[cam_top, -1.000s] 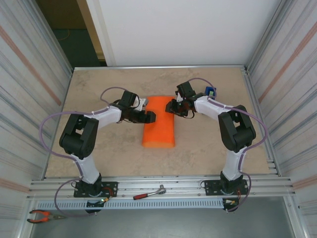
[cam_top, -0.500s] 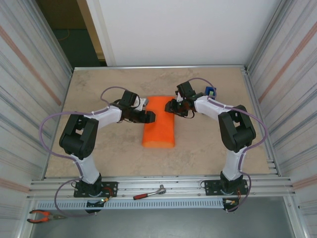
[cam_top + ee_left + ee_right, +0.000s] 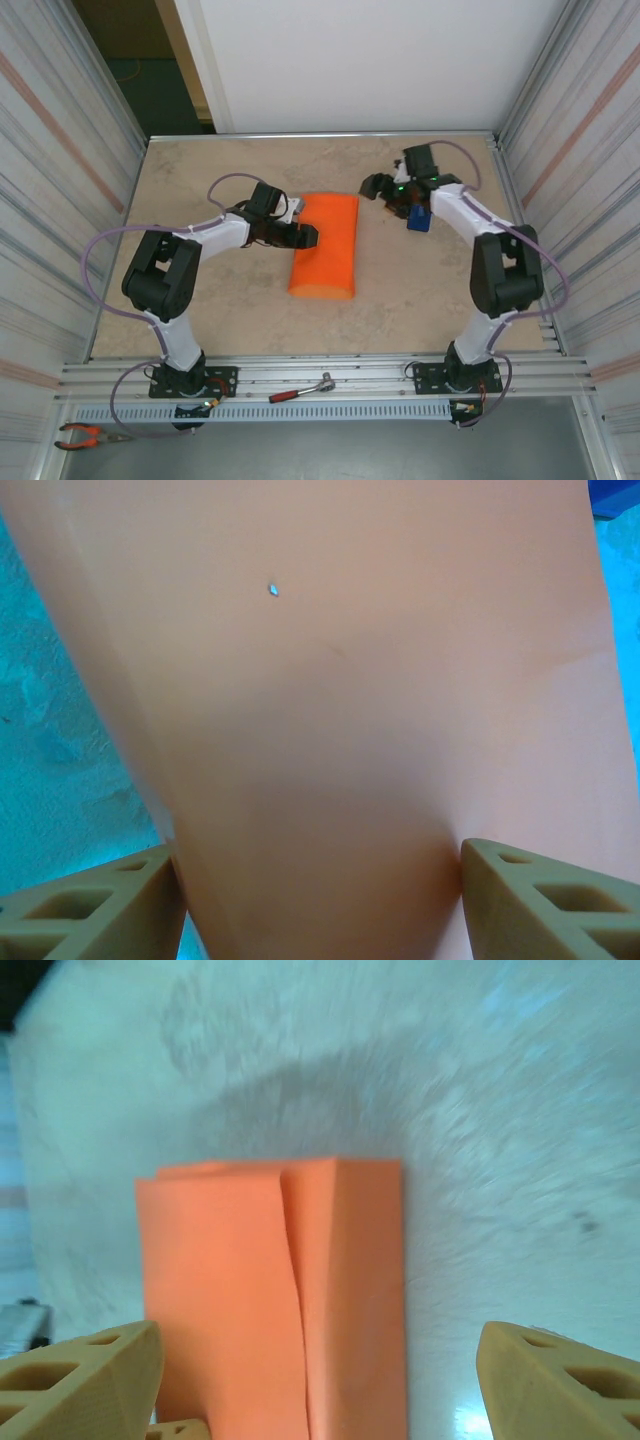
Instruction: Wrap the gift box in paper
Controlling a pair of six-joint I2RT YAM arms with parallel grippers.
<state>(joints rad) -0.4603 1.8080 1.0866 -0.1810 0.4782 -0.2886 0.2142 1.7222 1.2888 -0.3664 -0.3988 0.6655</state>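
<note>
Left gripper (image 3: 303, 236) sits on the left long edge of the paper (image 3: 325, 245), roughly mid-length. Left wrist cam: fingers (image 3: 90, 910) spread wide, orange sheet filling the gap from one to the other. Can't tell from that close-up whether they clamp it or just press it flat.

The paper is folded into a long bundle in the middle of the table (image 3: 200, 300), between the two arms, long axis running near-to-far and tilted slightly. The box is presumably inside the fold, since the orange covers everything there.

Right wrist cam shows an overlap seam running down the bundle's length, one flap laid over the other. Nothing visible fastening it.

Right gripper (image 3: 380, 187) hangs just off the bundle's far right corner, apart from it and pointing back at it. Fingers (image 3: 80, 1370) are wide with nothing between them, and the bundle lies straight ahead of them.

The tape dispenser (image 3: 419, 217) is right beside the right wrist. The right arm is clearly the nearer one to it, with the left well apart.

My read: wrap folded, seam not yet taped. The next move turns on the left holding the flap down while the right gets tape. The seam runs along the long axis, so tape goes across it.
</note>
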